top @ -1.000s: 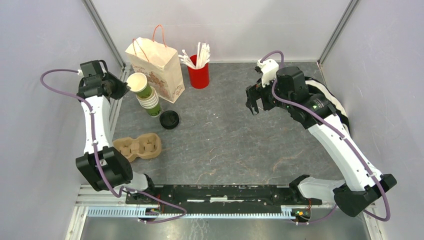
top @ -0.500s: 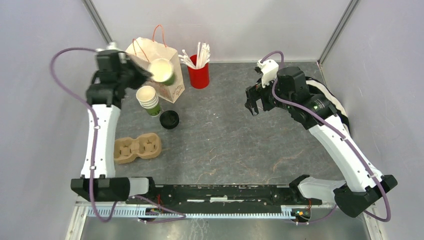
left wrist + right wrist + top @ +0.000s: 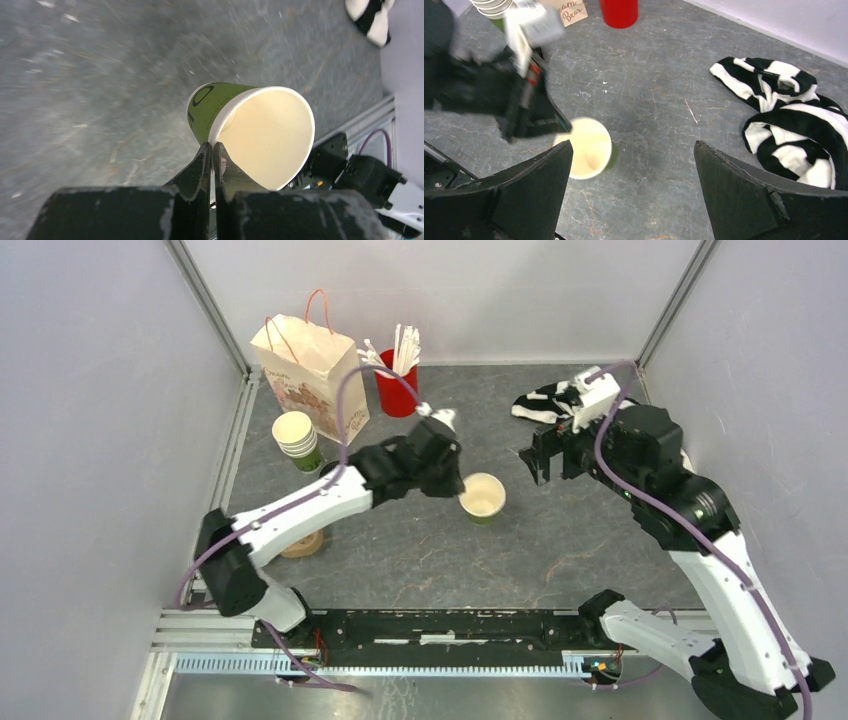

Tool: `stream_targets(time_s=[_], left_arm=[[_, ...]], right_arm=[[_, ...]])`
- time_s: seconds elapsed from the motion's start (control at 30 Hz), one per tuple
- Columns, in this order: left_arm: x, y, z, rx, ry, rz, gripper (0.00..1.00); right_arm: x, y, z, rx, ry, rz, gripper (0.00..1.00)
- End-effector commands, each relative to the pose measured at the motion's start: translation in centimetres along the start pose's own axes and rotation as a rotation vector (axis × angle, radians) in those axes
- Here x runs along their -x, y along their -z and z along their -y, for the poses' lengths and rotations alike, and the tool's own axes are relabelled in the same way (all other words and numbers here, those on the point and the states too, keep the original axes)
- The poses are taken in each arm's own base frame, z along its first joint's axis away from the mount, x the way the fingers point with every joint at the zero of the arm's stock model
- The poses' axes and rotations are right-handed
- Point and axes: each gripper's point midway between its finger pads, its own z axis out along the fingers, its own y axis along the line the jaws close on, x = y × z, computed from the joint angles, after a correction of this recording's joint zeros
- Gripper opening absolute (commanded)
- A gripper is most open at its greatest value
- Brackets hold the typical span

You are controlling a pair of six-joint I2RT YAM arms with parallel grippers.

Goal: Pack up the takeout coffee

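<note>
Lidless green paper cup (image 3: 482, 496), cream inside, had swung across the grey tabletop (image 3: 420, 550) from the stack of green cups (image 3: 297, 438), left pincer (image 3: 212, 150) clamped on its rim. Right pincer (image 3: 545, 452) gaped nearby; lidding seemingly remained.

Left arm (image 3: 300, 505): stretched inward, low.
Left gripper (image 3: 211, 150): pinching rim of lidless green paper cup (image 3: 220, 102).
Right gripper (image 3: 633, 146): spread wide, aloft.

green cup (image 3: 220, 102), cream inside; red cup (image 3: 397, 392); black-and-white striped cloth (image 3: 784, 107); mottled grey table (image 3: 560, 540); tan bag (image 3: 310, 370).
</note>
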Motion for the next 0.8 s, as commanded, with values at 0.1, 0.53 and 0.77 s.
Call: stream_targets(time_s=[0.1,0.53,0.77], left_arm=[[-5.2,-5.8,6.1,-0.104,-0.071,-0.091,0.02],[-7.7,-7.9,8.2,-0.113,-0.164,-0.136,0.02],[-6.5,-6.0,7.6,-0.08,-0.192,-0.118,0.46]], right_arm=[[-0.3,3.0,1.5,-0.102,-0.06,0.037,0.98],[-0.8,4.8,1.8,-0.116,-0.08,0.053,0.98],[-0.5,4.8,1.7,-0.108,-0.073,0.061,0.98]])
